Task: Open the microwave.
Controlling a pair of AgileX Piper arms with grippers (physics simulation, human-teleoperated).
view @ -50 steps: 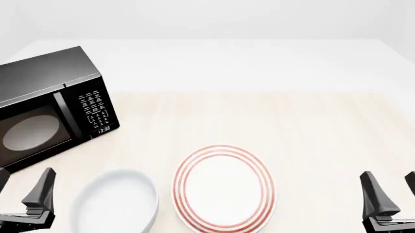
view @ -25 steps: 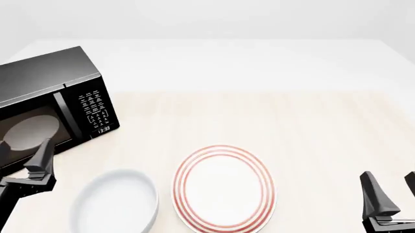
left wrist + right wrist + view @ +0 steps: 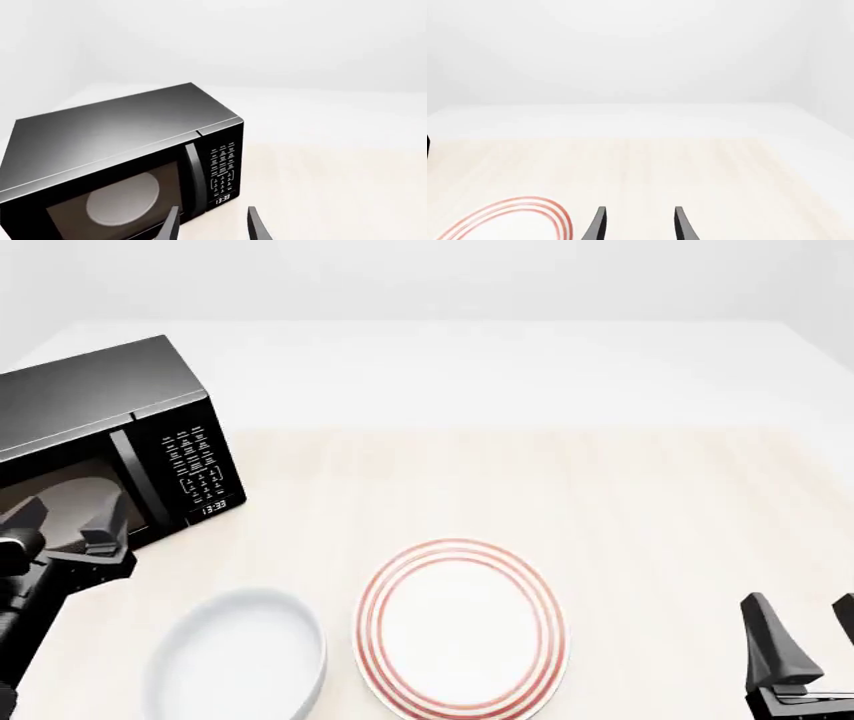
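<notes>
Left gripper (image 3: 64, 512) — open, empty, handle (image 3: 195, 180) at 1 o'clock — may overshoot and strike the microwave (image 3: 100, 465) door glass.

Left pincer (image 3: 64, 516) raised with its fingers spread; right pincer (image 3: 807, 635) low, fingers likewise apart.

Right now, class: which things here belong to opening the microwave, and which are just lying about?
Part of the job:
microwave, door shut
its vertical handle
left gripper, open in front of the door

Just lying about:
red-ringed plate
white bowl
right gripper, idle
</notes>
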